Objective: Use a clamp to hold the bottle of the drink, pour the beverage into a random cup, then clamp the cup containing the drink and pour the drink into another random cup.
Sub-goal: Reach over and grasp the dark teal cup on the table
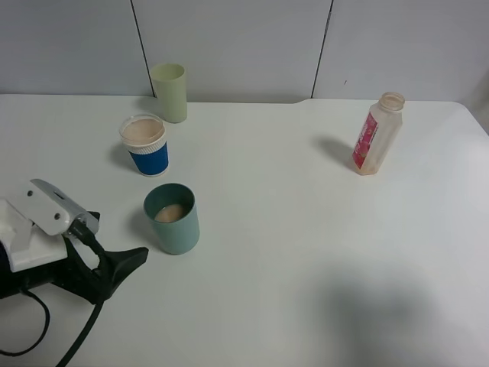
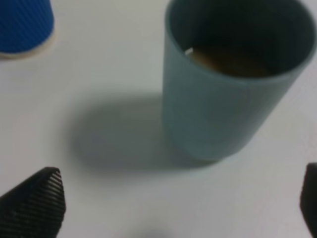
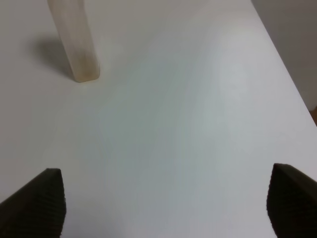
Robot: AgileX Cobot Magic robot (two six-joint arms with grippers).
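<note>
The teal cup [image 1: 173, 222] stands at front left with a little beige beverage [image 1: 170, 213] in its bottom. My left gripper [image 1: 128, 262] sits open just left of it, apart from it. In the left wrist view the cup [image 2: 223, 109] and its beverage [image 2: 228, 62] lie ahead of the open gripper [image 2: 178, 198]. Behind it, the blue paper cup [image 1: 146, 145] is nearly full of beverage [image 1: 143, 131]. The bottle [image 1: 376, 136] stands upright at back right, almost empty. My right gripper [image 3: 171, 198] is open over bare table, the bottle [image 3: 74, 39] far ahead of it.
A pale yellow-green tumbler [image 1: 170, 92] stands at the back behind the blue cup [image 2: 22, 25]. A grey wall runs behind the white table [image 1: 306, 252]. The table's right edge [image 3: 292, 84] shows in the right wrist view.
</note>
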